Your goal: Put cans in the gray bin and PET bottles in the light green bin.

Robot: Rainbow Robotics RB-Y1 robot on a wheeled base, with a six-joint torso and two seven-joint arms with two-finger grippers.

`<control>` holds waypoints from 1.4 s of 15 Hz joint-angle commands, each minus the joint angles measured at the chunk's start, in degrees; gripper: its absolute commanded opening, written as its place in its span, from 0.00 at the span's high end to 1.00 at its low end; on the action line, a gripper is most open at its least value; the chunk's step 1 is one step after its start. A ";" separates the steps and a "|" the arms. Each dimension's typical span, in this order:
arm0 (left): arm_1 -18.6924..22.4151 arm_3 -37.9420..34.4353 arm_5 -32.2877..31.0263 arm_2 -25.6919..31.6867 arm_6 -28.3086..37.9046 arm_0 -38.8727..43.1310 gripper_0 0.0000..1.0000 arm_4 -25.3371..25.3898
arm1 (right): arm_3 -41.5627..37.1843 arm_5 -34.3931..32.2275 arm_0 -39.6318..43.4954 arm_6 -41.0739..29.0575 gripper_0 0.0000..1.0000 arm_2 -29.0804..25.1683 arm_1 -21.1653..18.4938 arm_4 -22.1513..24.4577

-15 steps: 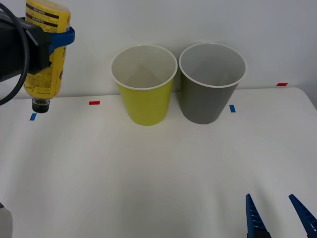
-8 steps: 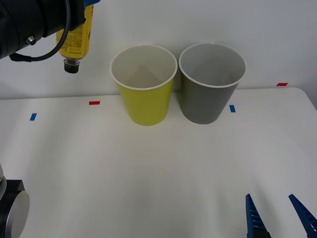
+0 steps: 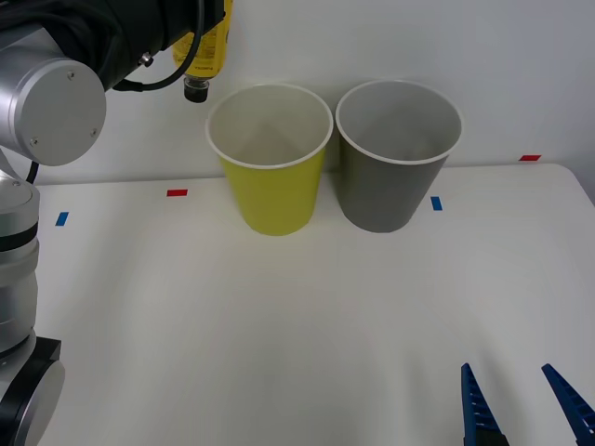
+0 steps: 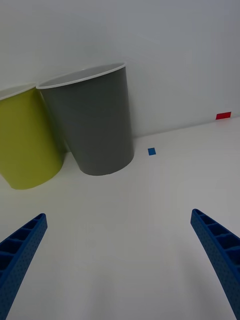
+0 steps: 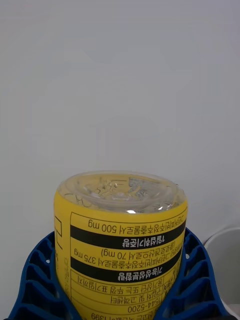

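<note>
My left gripper (image 5: 120, 287) is shut on the PET bottle (image 3: 210, 45), a slim yellow-labelled bottle held upside down. Its black cap (image 3: 195, 91) hangs just above and left of the light green bin's (image 3: 271, 167) white rim. The left wrist view looks at the bottle's clear base (image 5: 120, 192), with blue fingers (image 5: 37, 272) on both sides of it. The gray bin (image 3: 398, 163) stands right of the green one, touching it; both look empty. My right gripper (image 3: 522, 409) rests open and empty near the table's front right, facing the gray bin (image 4: 95, 125). Cans are out of view.
The white table (image 3: 279, 316) carries small red tape marks (image 3: 177, 193) and blue tape marks (image 3: 435, 203). A white wall rises close behind the bins. My left arm's silver joint (image 3: 51, 111) and black cables fill the upper left.
My left arm has carried the bottle up and to the right, from the far left to the light green bin's left rim. The right gripper and both bins have stayed put.
</note>
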 commanded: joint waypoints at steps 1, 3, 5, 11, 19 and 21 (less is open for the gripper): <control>-0.20 3.71 -6.41 -2.96 1.19 0.01 1.00 -0.23 | 0.00 0.00 0.00 0.00 0.00 0.00 0.00 0.00; -1.25 5.82 -10.02 -4.37 1.81 -0.07 1.00 -0.32 | 0.00 0.00 0.00 0.00 0.00 0.00 0.00 0.00; -2.57 7.32 -11.69 -5.25 2.16 0.01 1.00 -0.32 | 0.00 0.00 0.00 0.00 0.00 0.00 0.00 0.00; -2.75 16.46 -26.63 -9.90 3.48 -0.34 1.00 0.12 | 0.00 0.00 0.00 0.00 0.00 0.00 0.00 0.00; -2.48 20.59 -30.32 -10.61 5.06 -0.95 1.00 -0.32 | 0.00 0.00 0.00 0.00 0.00 0.00 0.00 0.00; -2.22 20.59 -30.32 -10.61 5.24 -0.95 1.00 -0.32 | 0.00 0.00 0.00 0.00 0.00 0.00 0.00 0.00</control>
